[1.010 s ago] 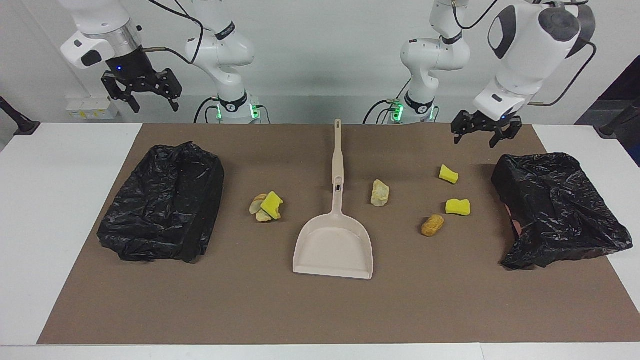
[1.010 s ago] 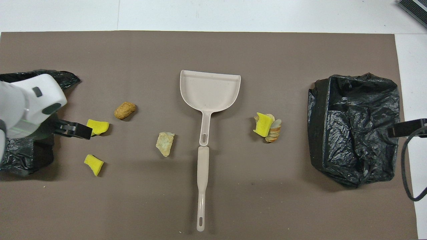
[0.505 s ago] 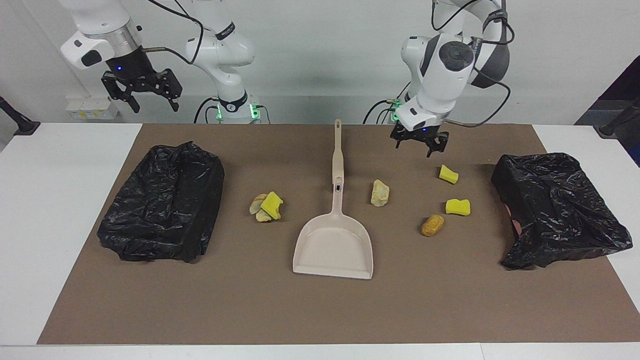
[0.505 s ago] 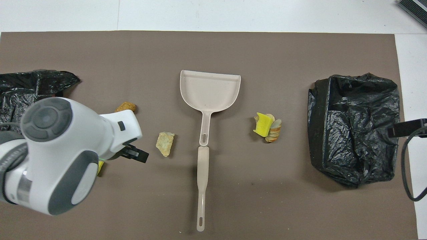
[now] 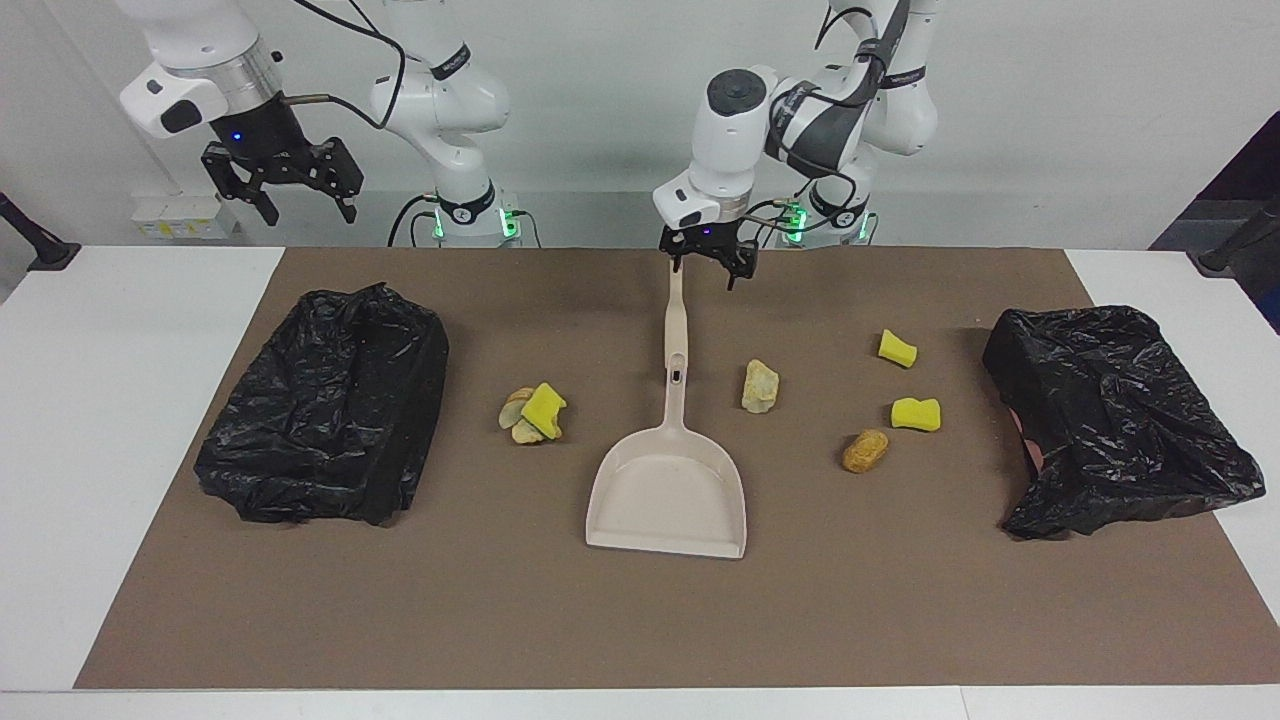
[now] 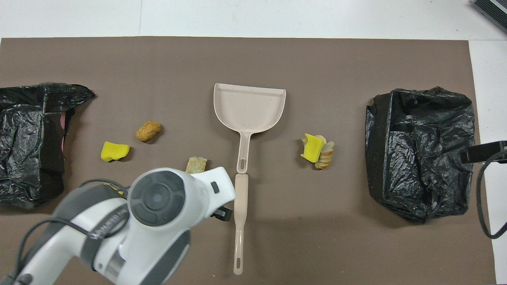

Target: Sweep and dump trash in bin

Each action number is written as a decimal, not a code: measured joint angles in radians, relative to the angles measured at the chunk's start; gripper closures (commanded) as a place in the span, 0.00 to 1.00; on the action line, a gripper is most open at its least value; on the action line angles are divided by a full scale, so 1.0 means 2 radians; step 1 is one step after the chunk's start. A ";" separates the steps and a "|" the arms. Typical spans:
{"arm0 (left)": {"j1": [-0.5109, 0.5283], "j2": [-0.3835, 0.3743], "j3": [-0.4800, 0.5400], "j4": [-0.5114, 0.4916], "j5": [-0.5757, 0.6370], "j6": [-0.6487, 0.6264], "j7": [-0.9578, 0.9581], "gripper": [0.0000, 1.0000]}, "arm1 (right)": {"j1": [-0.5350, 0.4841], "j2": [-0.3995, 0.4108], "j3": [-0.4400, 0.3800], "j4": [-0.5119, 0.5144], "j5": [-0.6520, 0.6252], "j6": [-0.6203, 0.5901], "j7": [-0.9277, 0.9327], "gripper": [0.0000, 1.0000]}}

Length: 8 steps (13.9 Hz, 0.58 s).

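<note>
The trash lies on the brown mat: two yellow sponge pieces, a brown lump, a tan rock, and a small pile of sponge and lumps. The beige dustpan lies between them, its short handle pointing toward the robots. My left gripper is open and hovers beside the brush, holding nothing. One finger shows in the overhead view beside the brush. My right gripper is open and waits high over its bin. The brush lies in line beyond the dustpan's handle.
Two bins lined with black bags stand at the mat's ends, one at the right arm's end and one at the left arm's end. In the overhead view the left arm hides one sponge piece and part of the tan rock.
My left arm has swung from beside its bin, past the sponge pieces, to beside the brush. The right arm, the dustpan and the trash have not moved.
</note>
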 measured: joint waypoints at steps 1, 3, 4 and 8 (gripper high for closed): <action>-0.015 0.007 0.001 -0.009 0.000 0.012 -0.006 0.00 | 0.001 0.000 0.003 -0.001 0.000 0.000 0.000 0.00; -0.035 0.021 0.001 -0.022 0.000 0.031 -0.012 0.00 | 0.006 0.000 0.013 -0.008 0.001 0.012 0.001 0.00; -0.039 0.026 0.001 -0.030 0.000 0.043 -0.012 0.00 | 0.014 0.001 0.016 -0.018 0.001 0.029 0.005 0.00; -0.041 0.030 0.004 -0.065 0.000 0.071 -0.012 0.13 | 0.071 0.037 0.019 -0.044 0.007 0.096 0.061 0.00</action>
